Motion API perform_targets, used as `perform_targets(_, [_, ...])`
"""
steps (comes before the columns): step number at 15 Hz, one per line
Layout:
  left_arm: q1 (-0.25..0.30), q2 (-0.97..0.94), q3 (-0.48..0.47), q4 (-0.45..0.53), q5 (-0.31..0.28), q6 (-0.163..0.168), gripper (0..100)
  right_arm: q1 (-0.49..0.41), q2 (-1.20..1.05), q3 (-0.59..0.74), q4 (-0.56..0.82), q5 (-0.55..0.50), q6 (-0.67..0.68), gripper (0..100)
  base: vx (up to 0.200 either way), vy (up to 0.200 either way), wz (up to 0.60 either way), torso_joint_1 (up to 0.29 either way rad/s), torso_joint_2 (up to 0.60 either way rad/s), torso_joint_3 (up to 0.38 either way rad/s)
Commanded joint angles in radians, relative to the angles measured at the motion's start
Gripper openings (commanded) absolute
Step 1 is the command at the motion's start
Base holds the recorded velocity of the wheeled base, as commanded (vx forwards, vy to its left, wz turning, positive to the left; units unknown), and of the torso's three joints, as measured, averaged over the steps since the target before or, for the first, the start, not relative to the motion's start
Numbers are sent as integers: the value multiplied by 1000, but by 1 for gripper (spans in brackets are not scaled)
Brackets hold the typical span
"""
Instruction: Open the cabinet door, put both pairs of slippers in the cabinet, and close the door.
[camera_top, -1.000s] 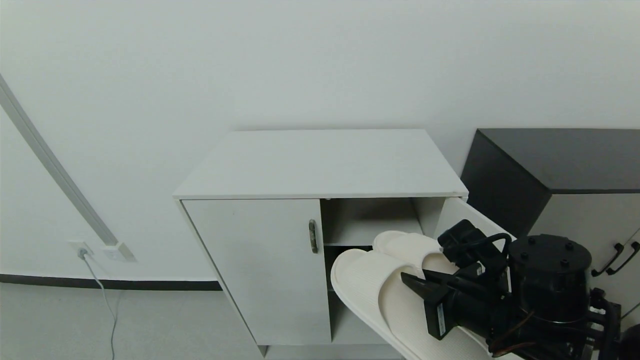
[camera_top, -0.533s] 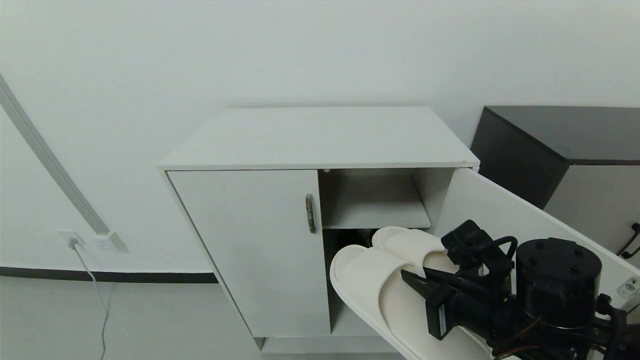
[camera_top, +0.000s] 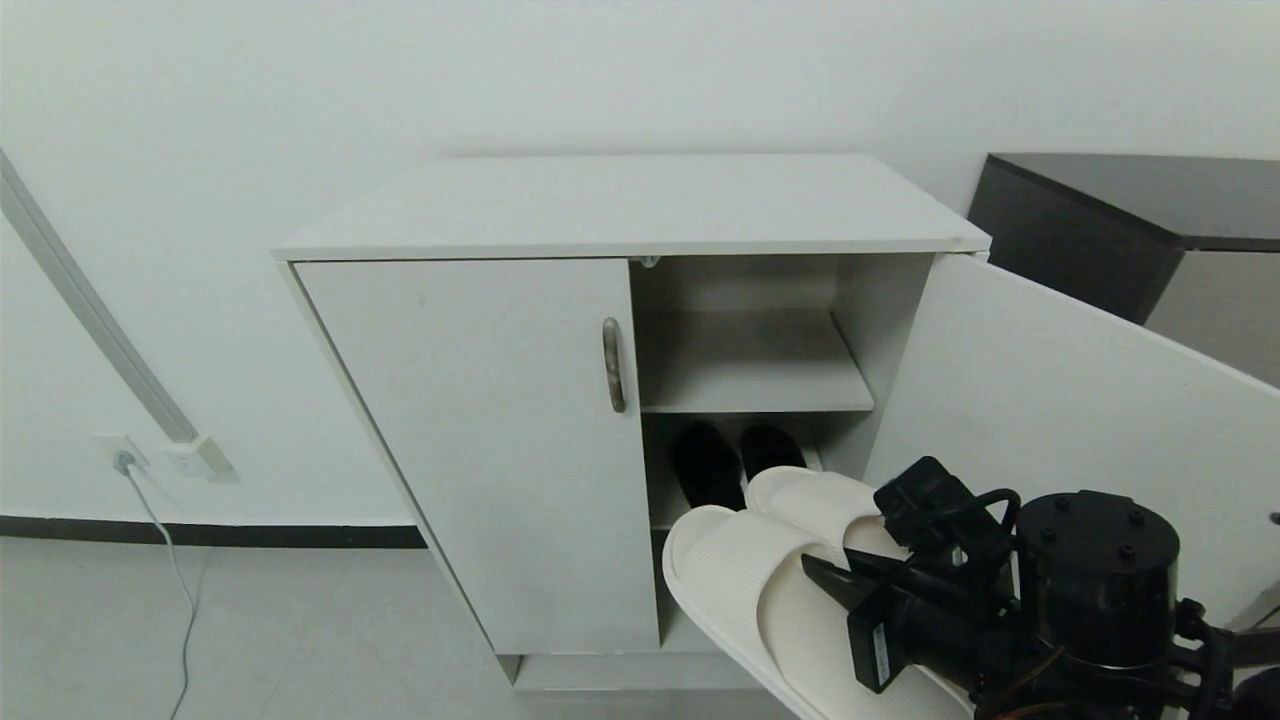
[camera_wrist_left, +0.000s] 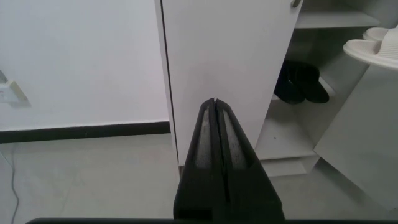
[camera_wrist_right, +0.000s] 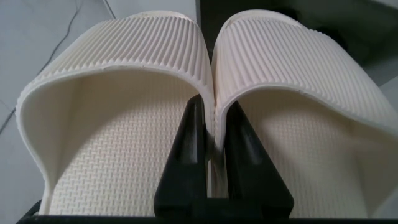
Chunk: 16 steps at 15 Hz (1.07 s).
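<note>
The whole head view has shifted since a second ago, which is the camera's move: the cabinet (camera_top: 620, 200) now shows larger and higher, and its lower shelf has come into sight. Its right door (camera_top: 1050, 400) hangs wide open toward 3 o'clock; the left door (camera_top: 480, 440) is closed. The white slippers (camera_top: 760, 570) sit at 5 o'clock as before, side by side before the opening, toes toward 10 to 11 o'clock. The black slippers (camera_top: 725, 462) lie on the lower shelf, just beyond those toes. The right gripper (camera_wrist_right: 214, 146) pinches the white pair's inner edges together. The left gripper (camera_wrist_left: 215, 124), fingers pressed together on nothing, faces the left door
</note>
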Motion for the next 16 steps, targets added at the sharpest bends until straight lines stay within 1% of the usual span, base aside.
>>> perform_targets(1, [0, 0, 0, 0, 0, 1, 0, 0, 4, 2, 0, 0, 0, 0, 0, 0, 0, -110, 461, 349])
perform_targets(6, [0, 0, 0, 0, 0, 1, 0, 0, 25, 4, -17, 2, 0, 0, 0, 0, 0, -79, 454, 366])
perform_targets(9, [0, 0, 0, 0, 0, 1, 0, 3, 28, 14, -60, -3, -1, 0, 0, 0, 0, -23, 429, 398])
perform_targets(12, [0, 0, 0, 0, 0, -1, 0, 6, 35, 13, -72, -3, -1, 0, 0, 0, 0, -2, 152, 146])
perform_targets(16, [0, 0, 0, 0, 0, 1, 0, 6, 58, 27, -94, -1, -14, 0, 0, 0, 0, -1, 14, 12])
